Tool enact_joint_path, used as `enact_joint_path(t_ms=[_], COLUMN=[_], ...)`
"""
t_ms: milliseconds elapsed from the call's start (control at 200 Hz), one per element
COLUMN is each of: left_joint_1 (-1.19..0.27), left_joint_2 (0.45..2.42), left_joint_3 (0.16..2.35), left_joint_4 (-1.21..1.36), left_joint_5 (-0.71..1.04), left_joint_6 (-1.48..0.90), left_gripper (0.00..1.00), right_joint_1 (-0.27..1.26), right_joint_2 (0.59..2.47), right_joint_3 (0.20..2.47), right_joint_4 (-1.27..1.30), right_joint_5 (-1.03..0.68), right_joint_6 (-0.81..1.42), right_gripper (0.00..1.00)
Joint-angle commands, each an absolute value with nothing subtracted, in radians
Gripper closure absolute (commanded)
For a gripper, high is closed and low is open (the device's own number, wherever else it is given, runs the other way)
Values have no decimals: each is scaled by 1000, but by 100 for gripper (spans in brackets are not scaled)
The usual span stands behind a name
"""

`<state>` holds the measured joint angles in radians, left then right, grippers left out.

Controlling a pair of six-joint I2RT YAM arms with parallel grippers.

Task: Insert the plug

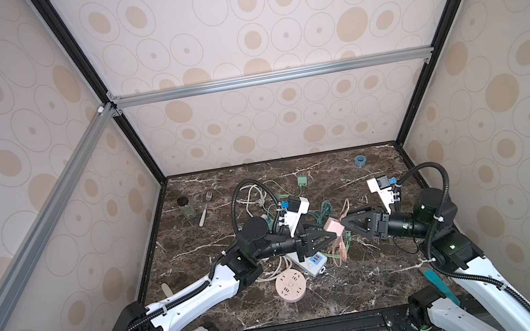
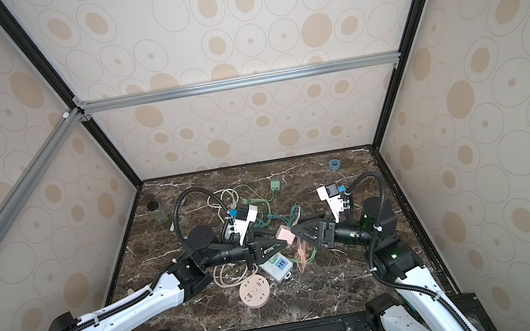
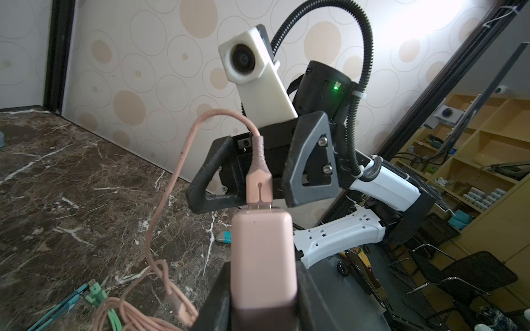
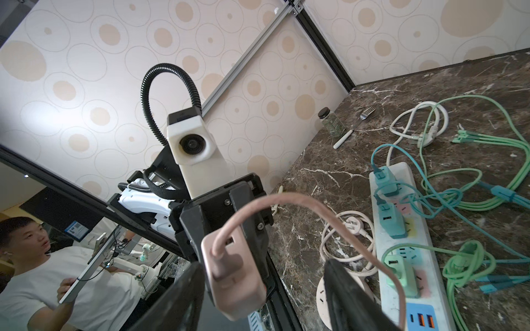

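Note:
A pink charger plug (image 1: 333, 226) (image 2: 285, 234) hangs above the table's middle with my left gripper (image 1: 330, 233) (image 3: 263, 286) shut on its body (image 3: 262, 258). A pink USB connector (image 3: 259, 183) sits in its outer end, and its pink cable (image 3: 160, 212) loops down to the table. My right gripper (image 1: 347, 227) (image 2: 297, 233) (image 4: 258, 286) faces it and is open, with one finger on each side of that end (image 4: 232, 275). Below lies the white power strip (image 1: 311, 263) (image 4: 401, 229), with teal and green chargers in it.
A round pink socket (image 1: 290, 286) lies in front of the strip. Green, teal and white cables (image 4: 447, 160) tangle behind it. A fork (image 1: 203, 208) and a jar (image 1: 186, 207) stand at the back left. A blue tape roll (image 1: 360, 160) sits at the back right.

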<state>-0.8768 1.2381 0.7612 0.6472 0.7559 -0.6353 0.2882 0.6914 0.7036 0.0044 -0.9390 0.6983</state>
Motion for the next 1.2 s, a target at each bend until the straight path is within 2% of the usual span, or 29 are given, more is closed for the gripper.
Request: enact_joint_path(t_ms=[0,355,945,1195], left_joint_1=[-873,-873,-873,-872], left_joint_2=[1263,1332,1381,1387], left_joint_3=[770,799,825,834], left_joint_4=[814,871,954,959], left_joint_5=[826,870,892,902], left_joint_6=[-711,-768,-824,-824], left_gripper=[100,100,100,100], right_joint_1=[287,292,331,346], right_joint_2=[678,672,668,678], right_joint_3=[736,755,757,759], right_joint_4=[35,29,-71,-74], right_joint_5=[-986,-1014,-992,-978], right_joint_6=[697,681,608,598], right_gripper=[34,45,45,53])
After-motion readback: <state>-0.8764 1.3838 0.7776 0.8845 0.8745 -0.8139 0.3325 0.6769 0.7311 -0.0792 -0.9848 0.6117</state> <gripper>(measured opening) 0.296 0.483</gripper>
